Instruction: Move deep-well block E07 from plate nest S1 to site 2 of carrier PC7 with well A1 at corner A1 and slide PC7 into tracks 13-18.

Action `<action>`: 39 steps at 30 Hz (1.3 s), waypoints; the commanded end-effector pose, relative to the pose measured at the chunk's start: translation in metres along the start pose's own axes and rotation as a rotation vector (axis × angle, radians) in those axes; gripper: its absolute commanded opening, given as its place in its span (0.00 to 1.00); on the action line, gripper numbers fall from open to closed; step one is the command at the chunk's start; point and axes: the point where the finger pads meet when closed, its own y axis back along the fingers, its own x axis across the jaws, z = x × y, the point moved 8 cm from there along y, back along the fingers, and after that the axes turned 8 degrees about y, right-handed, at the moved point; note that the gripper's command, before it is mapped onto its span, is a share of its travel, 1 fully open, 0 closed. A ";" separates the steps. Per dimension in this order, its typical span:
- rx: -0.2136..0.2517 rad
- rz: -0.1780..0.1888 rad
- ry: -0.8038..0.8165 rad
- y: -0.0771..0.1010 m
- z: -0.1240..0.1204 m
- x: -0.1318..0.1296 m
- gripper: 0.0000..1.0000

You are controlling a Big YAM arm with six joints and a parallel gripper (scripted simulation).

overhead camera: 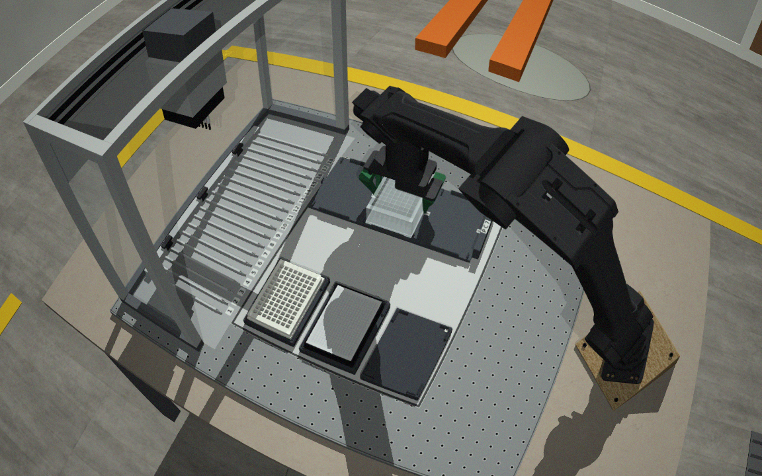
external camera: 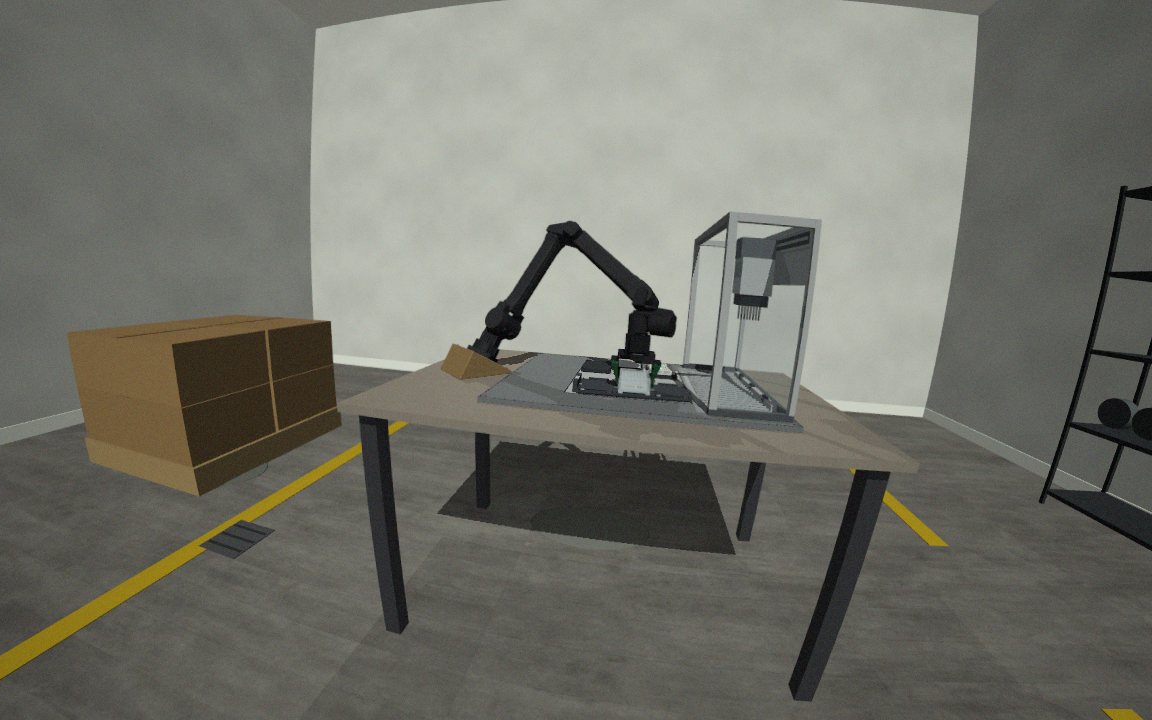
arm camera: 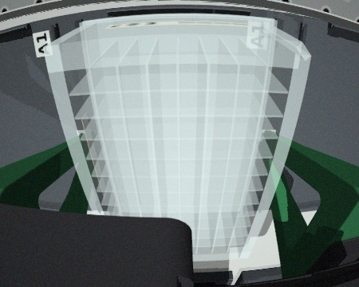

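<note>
The clear deep-well block E07 (overhead camera: pixel 394 213) stands on the middle site of the dark carrier PC7 (overhead camera: pixel 454 227), which lies on the apron before the high-numbered tracks. My gripper (overhead camera: pixel 401 180) is straight above the block, open, with its green fingers on either side of it. In the wrist view the block (arm camera: pixel 179 133) fills the middle, with the green fingers left (arm camera: pixel 25 178) and right (arm camera: pixel 329 191). An A1 mark sits on the carrier at the block's far left corner. A fainter A1 mark (arm camera: pixel 255 34) shows at its far right corner. The block's base is hidden.
Nest S1 (overhead camera: pixel 405 352) is empty. The 384-well plate E10 (overhead camera: pixel 345 322) lies in S2 and the white 96-well plate E01 (overhead camera: pixel 288 295) in S3. The rails (overhead camera: pixel 254 198) run under the framed instrument (overhead camera: pixel 135 106) at the left. No lamp looks lit.
</note>
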 end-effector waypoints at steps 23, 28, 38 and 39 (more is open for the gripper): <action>-0.044 0.054 0.029 0.041 0.003 0.018 0.96; -0.045 0.056 0.028 0.052 0.003 0.017 0.96; -0.044 0.051 0.026 0.084 0.002 0.014 0.96; -0.046 0.054 0.028 0.089 0.002 0.015 0.96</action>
